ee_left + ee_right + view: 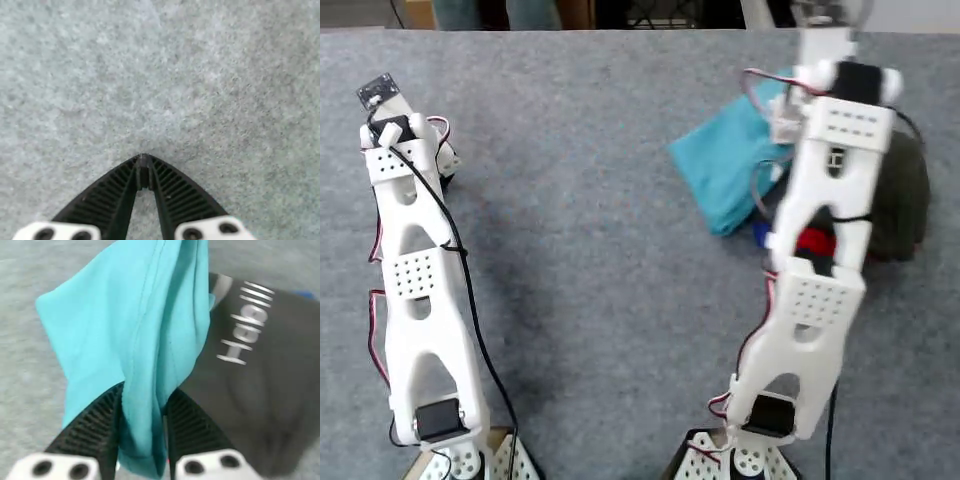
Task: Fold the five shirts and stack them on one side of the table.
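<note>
Pinching a bunched fold of the teal shirt (115, 320), the right gripper (143, 392) is clamped tight on it. It's soft, light cloth that will sag, so a doubled edge is the best hold. It hangs over the dark shirt (260, 390) at the right of the table (600, 200), right arm stretched out above — left gripper (144, 167) closed and empty, low over bare table.

The bench (610, 260) has a grey, felt-like surface; a teal shirt (725, 170) hangs from the right gripper toward the far right corner, overlapping a dark shirt (905, 200) near the right edge; bits of red fabric (814, 240) and blue fabric (761, 235) show just beside them.
</note>
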